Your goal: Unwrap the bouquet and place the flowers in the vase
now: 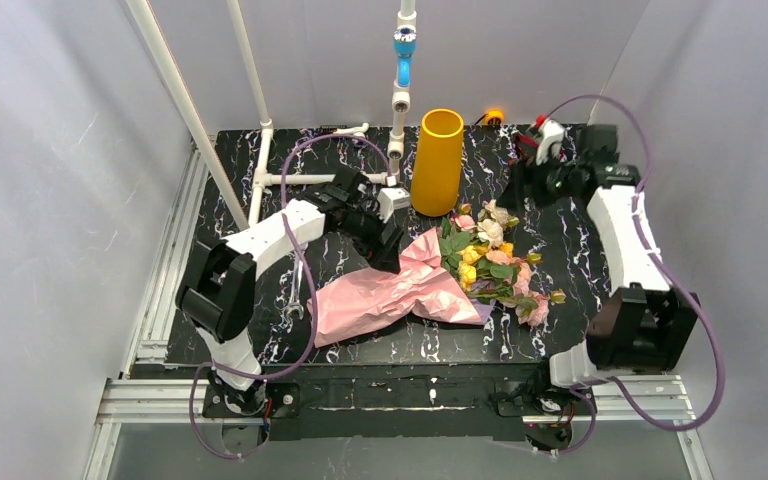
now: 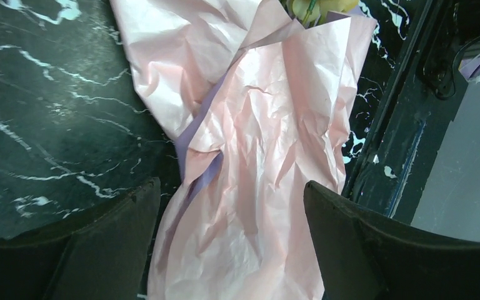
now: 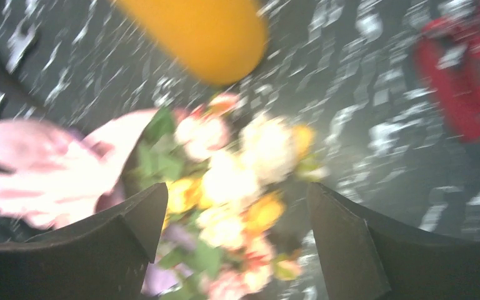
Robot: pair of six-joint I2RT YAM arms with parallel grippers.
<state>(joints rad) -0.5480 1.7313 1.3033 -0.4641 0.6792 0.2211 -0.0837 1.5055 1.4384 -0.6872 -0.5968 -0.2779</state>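
Note:
The bouquet lies on the black marbled table with its pink paper spread loose to the left. The flowers, pink, yellow and cream with green leaves, rest on the paper's right end. Just behind them stands the mustard-yellow vase, upright. My left gripper hovers over the paper's upper edge. In the left wrist view it is open, and the crinkled paper lies below, between its wide fingers. My right gripper is behind and to the right of the flowers. Open too, it frames the blurred flowers beneath and the vase beyond.
A white pipe frame with a blue section stands at the back left, close to the vase. A red and white object and an orange knob sit at the back right. The table's front edge runs just beyond the paper.

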